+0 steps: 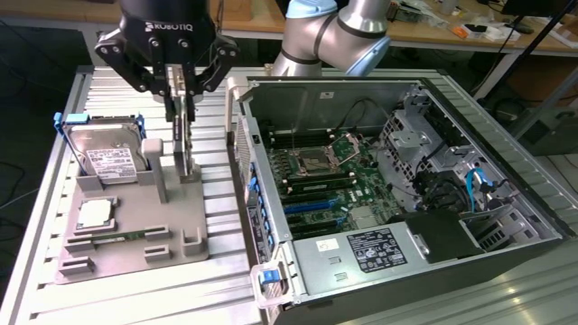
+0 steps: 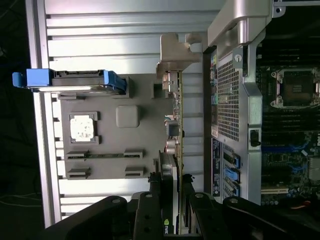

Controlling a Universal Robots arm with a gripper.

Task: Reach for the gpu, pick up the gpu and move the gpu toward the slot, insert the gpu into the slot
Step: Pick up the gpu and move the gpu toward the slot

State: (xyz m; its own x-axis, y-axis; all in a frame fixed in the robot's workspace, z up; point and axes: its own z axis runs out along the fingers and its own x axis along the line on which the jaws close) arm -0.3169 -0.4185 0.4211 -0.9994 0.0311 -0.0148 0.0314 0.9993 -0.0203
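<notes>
My gripper [image 1: 183,95] is clamped on the gpu [image 1: 186,145] by its top edge. I hold it upright at the grey holder's [image 1: 126,254] edge beside the computer case [image 1: 343,81], since that holder carries it on edge.

"ROBOTIQ" stands in white capitals on the black body of the gripper [image 1: 183,95]. A small green-and-white logo mark sits on the edge of the gpu [image 2: 173,127]; its letters cannot be read. The white label on the hard drive [image 1: 108,159] and the black label on the power supply [image 1: 366,249] carry print too small to read.
</notes>
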